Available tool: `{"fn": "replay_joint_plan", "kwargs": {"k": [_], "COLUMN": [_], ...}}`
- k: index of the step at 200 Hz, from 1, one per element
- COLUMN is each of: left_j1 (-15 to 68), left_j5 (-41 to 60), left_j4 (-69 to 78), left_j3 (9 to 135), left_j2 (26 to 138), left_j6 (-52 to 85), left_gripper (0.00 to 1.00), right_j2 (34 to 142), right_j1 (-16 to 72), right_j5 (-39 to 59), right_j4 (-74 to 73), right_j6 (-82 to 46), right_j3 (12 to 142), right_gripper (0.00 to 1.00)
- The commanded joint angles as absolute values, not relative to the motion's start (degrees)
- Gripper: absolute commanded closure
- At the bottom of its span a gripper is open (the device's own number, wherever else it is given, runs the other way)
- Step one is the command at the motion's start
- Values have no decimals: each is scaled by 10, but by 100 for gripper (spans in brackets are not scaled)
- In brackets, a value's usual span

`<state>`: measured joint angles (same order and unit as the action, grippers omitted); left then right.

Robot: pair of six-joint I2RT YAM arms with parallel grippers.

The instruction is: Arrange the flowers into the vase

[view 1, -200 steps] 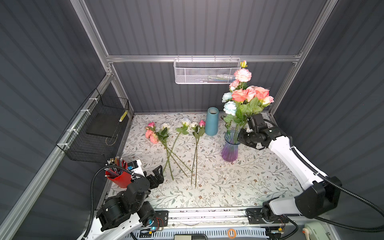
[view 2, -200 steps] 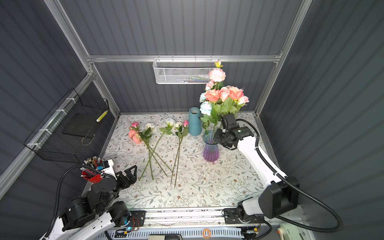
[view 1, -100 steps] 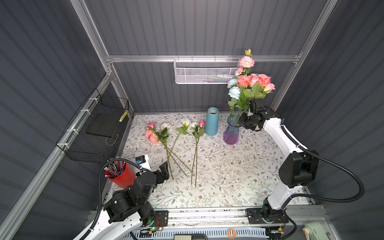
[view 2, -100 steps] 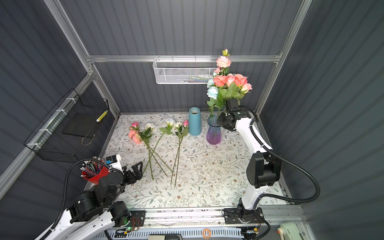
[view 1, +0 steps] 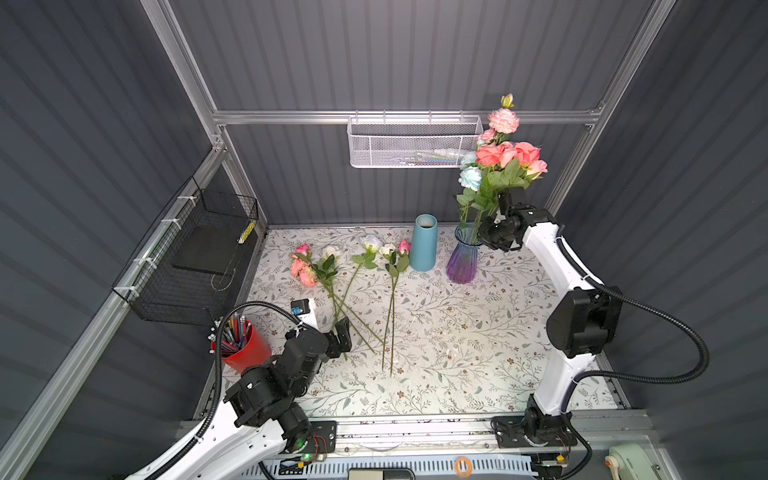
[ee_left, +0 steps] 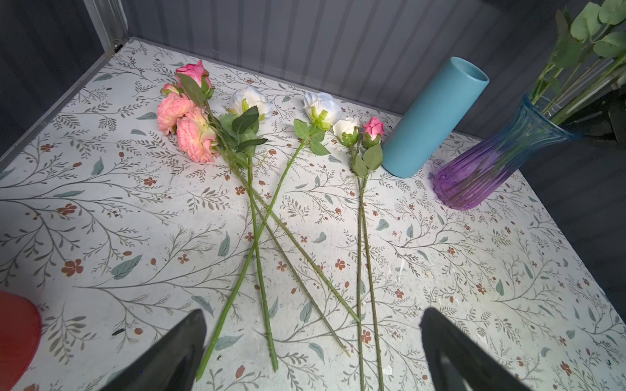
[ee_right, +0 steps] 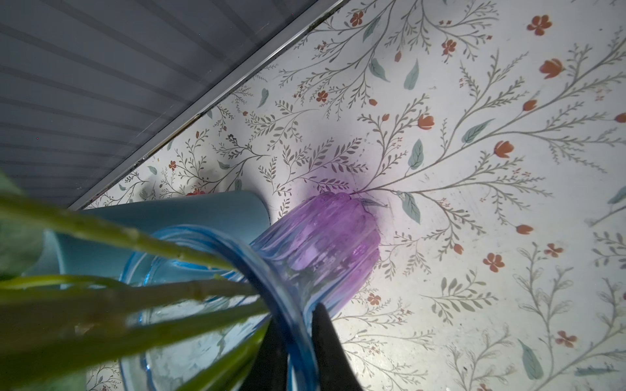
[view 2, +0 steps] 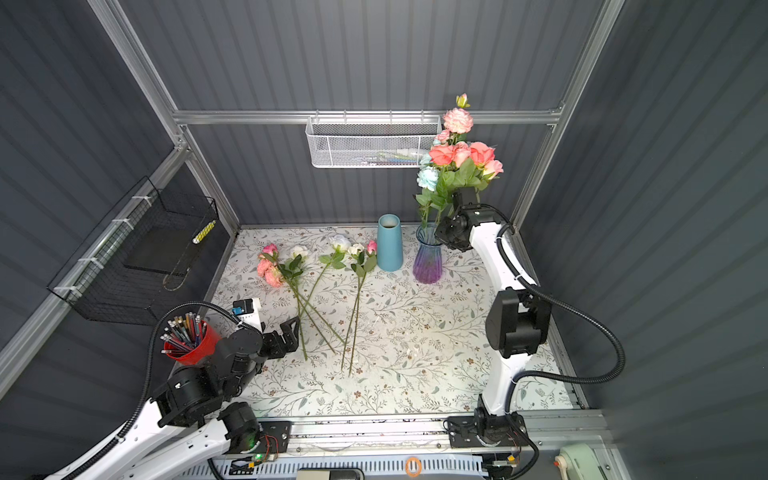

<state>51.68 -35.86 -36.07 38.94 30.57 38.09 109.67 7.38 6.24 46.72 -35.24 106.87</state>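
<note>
Bouquet of pink, coral and pale blue artificial flowers (view 1: pixel 500 156) stands in the ribbed purple-and-blue glass vase (view 1: pixel 462 262) in both top views, beside a teal cylinder vase (view 1: pixel 423 243); long-stemmed loose flowers (view 2: pixel 316 282) lie on the floral-print table (view 1: pixel 457 340). On my left wrist camera the left gripper (ee_left: pixel 313 355) gapes wide near their stem ends. On the right wrist camera the right gripper (ee_right: pixel 296 325) straddles the glass rim; pinching or released, I cannot tell
</note>
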Motion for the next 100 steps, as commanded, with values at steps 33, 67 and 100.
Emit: {"fn": "replay_joint_plan", "kwargs": {"k": [33,67,100], "left_j1": [517,517,517], "left_j5": [-345,-346,-353], "left_j4": [-366,-383,-411], "left_j3": [412,424,436], "left_j2": [287,283,276], "left_j6": [373,376,381], "left_gripper": [1,1,1], "right_j2": [1068,1033,956], "right_j1": [65,65,66], "right_j5": [68,52,33], "right_j4": [481,486,476], "right_j6": [-330,-329,-332], "right_j3": [1090,1067,1006], "right_gripper": [67,61,60]}}
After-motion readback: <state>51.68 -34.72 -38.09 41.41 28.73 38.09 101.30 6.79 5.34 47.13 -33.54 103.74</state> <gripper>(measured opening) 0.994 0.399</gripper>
